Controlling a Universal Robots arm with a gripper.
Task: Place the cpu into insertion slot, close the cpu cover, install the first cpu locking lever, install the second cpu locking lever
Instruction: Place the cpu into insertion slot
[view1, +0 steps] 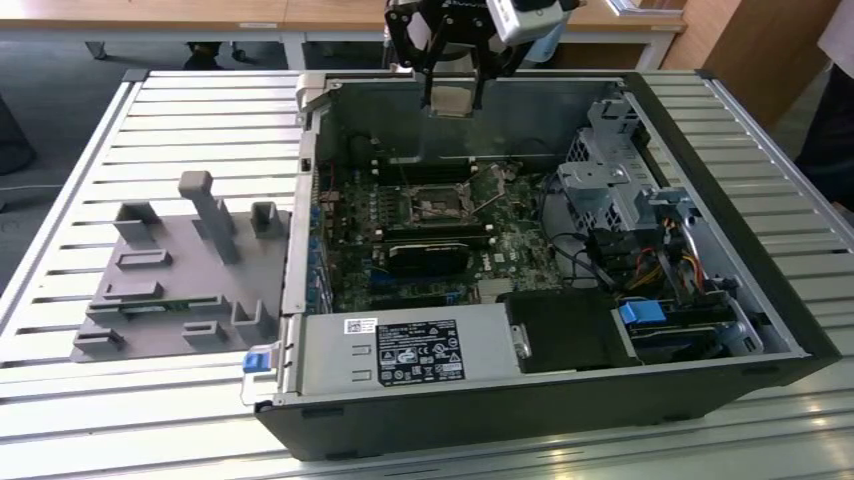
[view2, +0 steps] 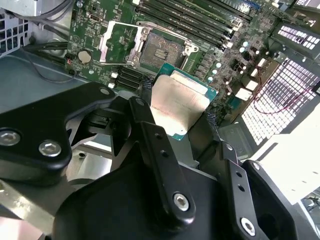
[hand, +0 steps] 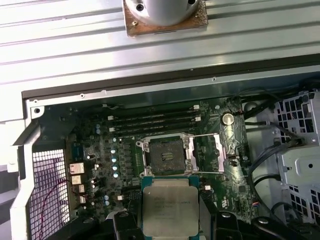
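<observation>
My gripper (view1: 451, 92) hangs above the motherboard of the open computer case, shut on the cpu (view1: 451, 98). In both wrist views the cpu (view2: 180, 102) (hand: 170, 207) is a flat square chip with a silver top, clamped by its edges between the black fingers (view2: 145, 107). Below it, on the green motherboard, lies the insertion slot (hand: 165, 156) (view2: 162, 52) (view1: 437, 210) with its dark centre bare. The cpu cover (hand: 206, 154) (view2: 117, 42) is swung open and lies beside the slot. The cpu is well above the board and touches nothing but the fingers.
The case (view1: 747, 300) lies on its side on a slatted metal table (view1: 200, 110). A drive cage and cables (view1: 627, 200) fill its side at the exterior view's right, a power supply (view1: 407, 350) the front. Memory slots (hand: 155, 122) flank the slot. A grey fixture (view1: 180, 270) stands outside.
</observation>
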